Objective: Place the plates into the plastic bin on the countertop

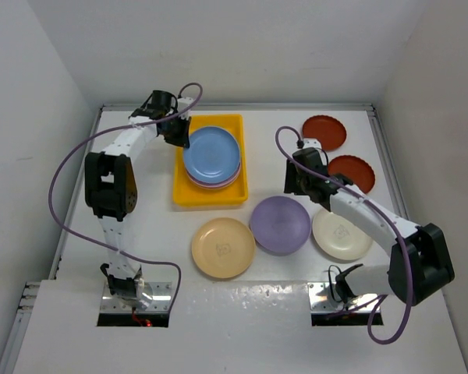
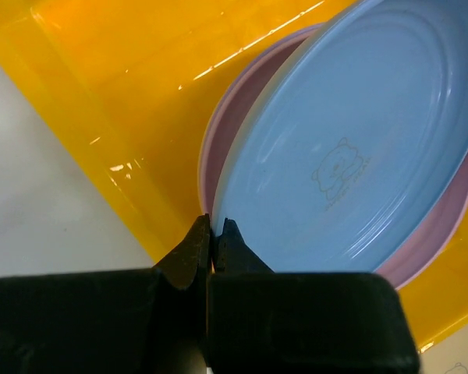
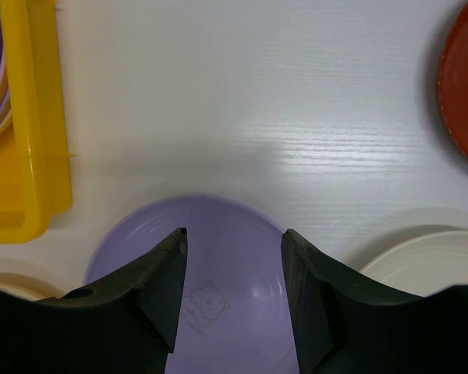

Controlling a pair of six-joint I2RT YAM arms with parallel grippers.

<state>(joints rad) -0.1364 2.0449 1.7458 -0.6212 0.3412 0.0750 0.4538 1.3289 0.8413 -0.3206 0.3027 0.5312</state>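
Black fingers (image 2: 189, 257) of the left gripper (image 2: 215, 231) fill the bottom of the left wrist view, and they're pressed together, tips meeting right at the rim of the round light-blue plastic plate (image 2: 351, 148). Whether that rim is actually pinched, I cannot tell. The blue plate sits tilted on top of pink plates (image 2: 209, 156) inside the bright yellow rectangular plastic bin (image 2: 109, 93).

Over to the right gripper (image 3: 234, 241): its jaws stand about half open, nothing between them. It hangs above the round lilac plastic plate (image 3: 218, 257), with one finger on either side of the plate's far edge in its own view.

From above, the lilac plate lies near the middle of the flat white countertop (image 1: 160, 234). The bin is at its 11 o'clock. A tan-yellow round plate (image 1: 223, 248) lies just beside it at 8 o'clock, and a cream round plate (image 1: 342, 234) at 3 o'clock. Two dark red-brown round plates (image 1: 324, 132) lie at 1 and 2 o'clock, partly behind the right arm. A purple cable (image 1: 285, 144) loops off the right wrist, above the open stretch of table between the red-brown plates and the bin.
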